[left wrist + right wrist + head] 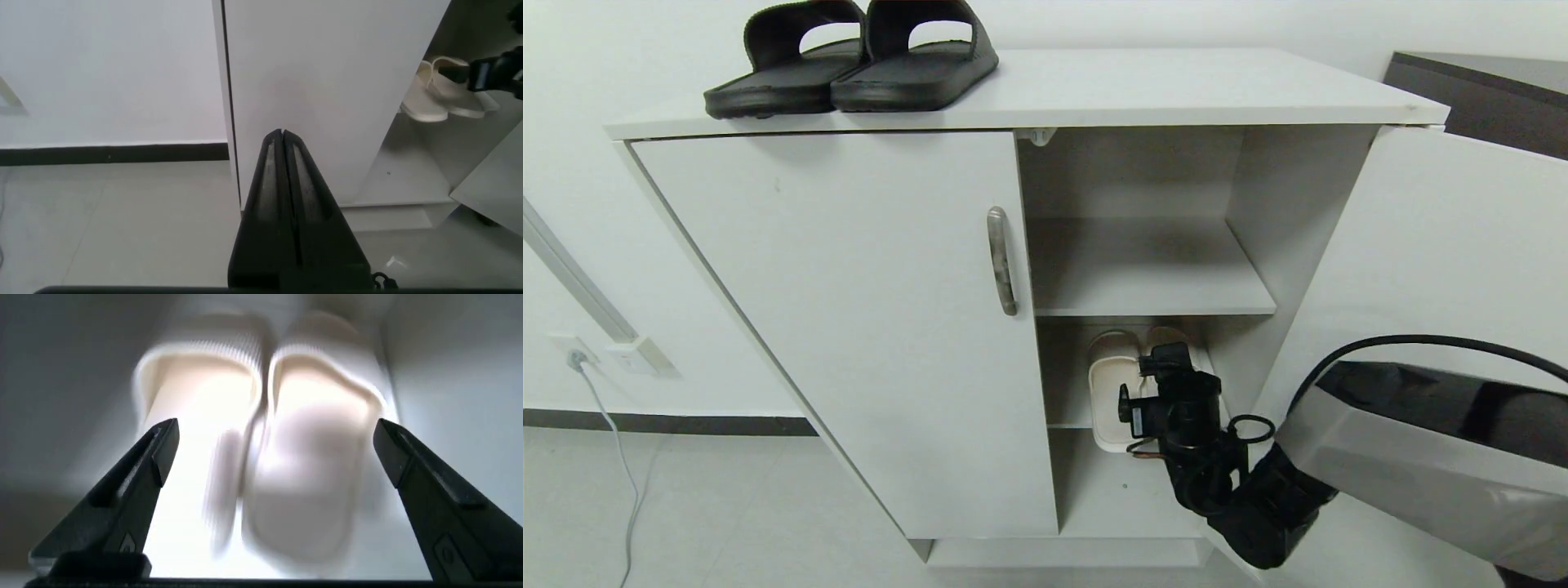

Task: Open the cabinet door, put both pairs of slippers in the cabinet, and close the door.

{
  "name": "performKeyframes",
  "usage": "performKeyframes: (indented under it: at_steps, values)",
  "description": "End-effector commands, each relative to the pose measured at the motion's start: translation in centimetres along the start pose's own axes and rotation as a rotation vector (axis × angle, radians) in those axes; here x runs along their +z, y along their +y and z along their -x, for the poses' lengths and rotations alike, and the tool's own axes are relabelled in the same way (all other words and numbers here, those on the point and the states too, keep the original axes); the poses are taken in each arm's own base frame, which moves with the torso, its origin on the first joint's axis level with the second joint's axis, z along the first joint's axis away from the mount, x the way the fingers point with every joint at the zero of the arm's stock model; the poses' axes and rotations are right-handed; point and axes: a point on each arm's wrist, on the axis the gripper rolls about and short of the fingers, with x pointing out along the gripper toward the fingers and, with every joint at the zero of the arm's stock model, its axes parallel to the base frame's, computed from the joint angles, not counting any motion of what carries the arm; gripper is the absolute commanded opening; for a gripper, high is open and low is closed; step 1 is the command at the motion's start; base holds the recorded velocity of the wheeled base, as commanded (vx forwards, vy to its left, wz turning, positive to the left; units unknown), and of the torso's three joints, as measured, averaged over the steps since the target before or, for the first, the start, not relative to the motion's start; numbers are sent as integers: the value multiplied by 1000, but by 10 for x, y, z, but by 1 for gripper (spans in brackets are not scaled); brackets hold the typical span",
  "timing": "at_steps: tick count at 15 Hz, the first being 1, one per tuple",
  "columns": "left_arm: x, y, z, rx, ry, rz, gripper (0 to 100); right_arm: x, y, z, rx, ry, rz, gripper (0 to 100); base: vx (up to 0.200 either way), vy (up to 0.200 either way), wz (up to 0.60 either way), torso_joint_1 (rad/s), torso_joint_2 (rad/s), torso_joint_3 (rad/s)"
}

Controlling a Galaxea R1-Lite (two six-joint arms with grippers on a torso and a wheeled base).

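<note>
Cabinet [1094,90]: R door [1437,245] swung open, L door [849,327] shut. On its top, black slippers [849,61], far ends cut off by frame edge. In middle compartment, cream slippers [1104,384], partly hidden behind right fingers [139,490], which are spread wide w/ nothing held; pair blurred in right wrist view. Low by L door, left fingers [282,204] pressed together, empty.

Pair of cream foam slippers [1104,390] in the middle compartment — right one mostly hidden behind the right gripper [1166,367], both smeared by blur in the right wrist view. Pair of black rubber slides [849,69] — far ends cut off by the head view's top edge.
</note>
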Motion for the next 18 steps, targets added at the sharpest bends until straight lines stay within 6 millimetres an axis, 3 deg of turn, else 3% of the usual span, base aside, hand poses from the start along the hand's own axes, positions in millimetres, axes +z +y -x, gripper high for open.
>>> performKeyframes:
  at_steps: [1,3,7,10,13,18]
  values:
    - [0,0,0,-1,0,0,0,20,-2,53,72,-15,-4,100,0,0,0,0,0,0]
    - [0,0,0,0,2,0,0,14,-4,72,101,-4,5,100,0,0,0,0,0,0]
    - [0,0,0,-1,2,0,0,17,-8,84,115,-15,4,100,0,0,0,0,0,0]
    - [0,0,0,-3,2,0,0,16,-3,90,138,-13,10,100,-200,0,0,7,-1,4]
    - [0,0,0,-4,2,0,0,18,1,90,146,-21,12,100,-200,0,0,1,2,7]
    - [0,0,0,-1,2,0,0,24,-3,83,123,-36,-4,100,0,0,0,0,0,0]
